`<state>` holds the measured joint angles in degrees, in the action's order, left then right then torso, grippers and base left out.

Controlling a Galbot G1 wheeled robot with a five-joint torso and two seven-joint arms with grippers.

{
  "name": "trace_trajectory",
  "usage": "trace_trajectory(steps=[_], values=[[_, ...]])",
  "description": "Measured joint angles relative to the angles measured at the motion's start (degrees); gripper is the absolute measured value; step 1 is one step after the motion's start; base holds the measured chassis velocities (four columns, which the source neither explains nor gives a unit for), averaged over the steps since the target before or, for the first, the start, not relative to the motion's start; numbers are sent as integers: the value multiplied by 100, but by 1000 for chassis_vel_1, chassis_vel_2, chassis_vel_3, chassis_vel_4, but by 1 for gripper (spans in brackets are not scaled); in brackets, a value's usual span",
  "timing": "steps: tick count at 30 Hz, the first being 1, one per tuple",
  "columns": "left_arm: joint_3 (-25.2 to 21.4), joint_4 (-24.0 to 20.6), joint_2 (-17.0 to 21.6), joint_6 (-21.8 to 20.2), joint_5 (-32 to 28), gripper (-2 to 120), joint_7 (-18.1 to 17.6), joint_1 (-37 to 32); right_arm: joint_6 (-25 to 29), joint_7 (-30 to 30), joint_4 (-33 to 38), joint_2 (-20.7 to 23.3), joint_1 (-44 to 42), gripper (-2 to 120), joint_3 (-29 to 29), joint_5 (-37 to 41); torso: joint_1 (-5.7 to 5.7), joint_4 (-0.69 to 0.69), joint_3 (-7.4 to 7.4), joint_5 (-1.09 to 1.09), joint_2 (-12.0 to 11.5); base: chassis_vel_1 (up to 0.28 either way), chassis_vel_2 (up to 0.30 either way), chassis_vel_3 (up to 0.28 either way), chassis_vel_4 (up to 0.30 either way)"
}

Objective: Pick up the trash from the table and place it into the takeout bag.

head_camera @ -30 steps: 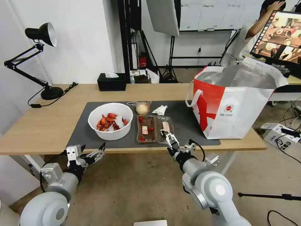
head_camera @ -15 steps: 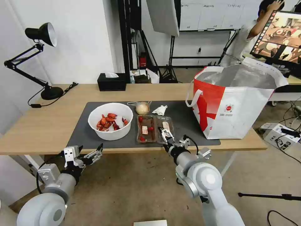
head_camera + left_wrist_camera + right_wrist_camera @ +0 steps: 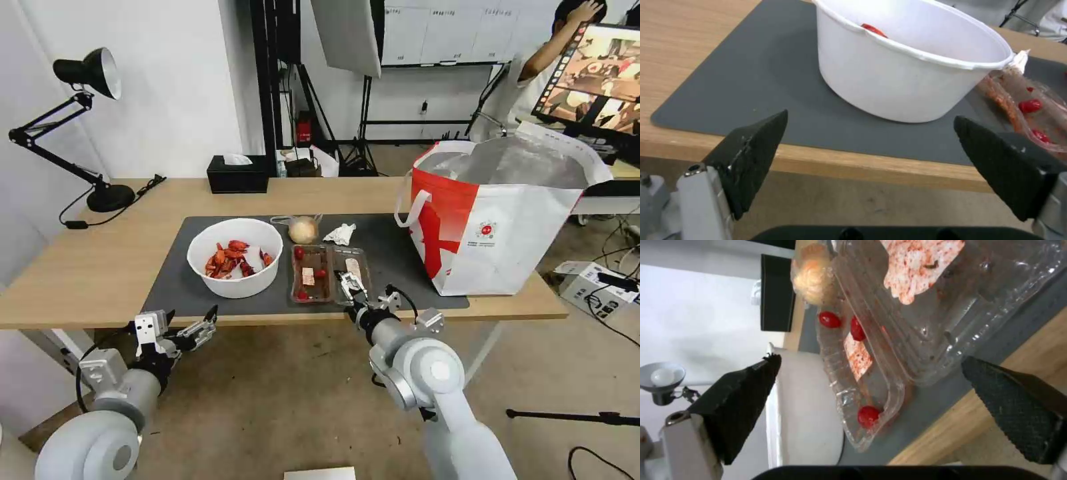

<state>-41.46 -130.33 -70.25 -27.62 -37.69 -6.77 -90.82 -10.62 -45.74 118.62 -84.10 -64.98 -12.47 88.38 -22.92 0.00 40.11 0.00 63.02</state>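
Studio-like lab: softbox [image 3: 347,30] on light stand [image 3: 363,120], monitor [image 3: 593,73], whiteboards [image 3: 460,30], floor cables [image 3: 613,313].

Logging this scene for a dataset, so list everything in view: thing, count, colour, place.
bowl: 1, white, red shells inside, mat's left
plastic tray: 1, clear, red scraps, right of bowl
wrapped ball: 1, beige, behind tray
tissue: 1, white, beside ball
takeout bag: 1, white and red, table's right end
mat: 1, dark grey, on table
tissue box: 1, black, far edge
lamp: 1, black, far left
left pincer: open, at table's near edge
right pincer: open, at tray's near end
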Motion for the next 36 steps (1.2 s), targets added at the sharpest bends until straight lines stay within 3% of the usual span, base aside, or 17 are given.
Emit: trace_trajectory(steps=[36], values=[[18,164,66,7,1,100,5,38,-2,-47,-359,-304,231,100,86,-183,0,0,0,0,0,0,0,0,0]])
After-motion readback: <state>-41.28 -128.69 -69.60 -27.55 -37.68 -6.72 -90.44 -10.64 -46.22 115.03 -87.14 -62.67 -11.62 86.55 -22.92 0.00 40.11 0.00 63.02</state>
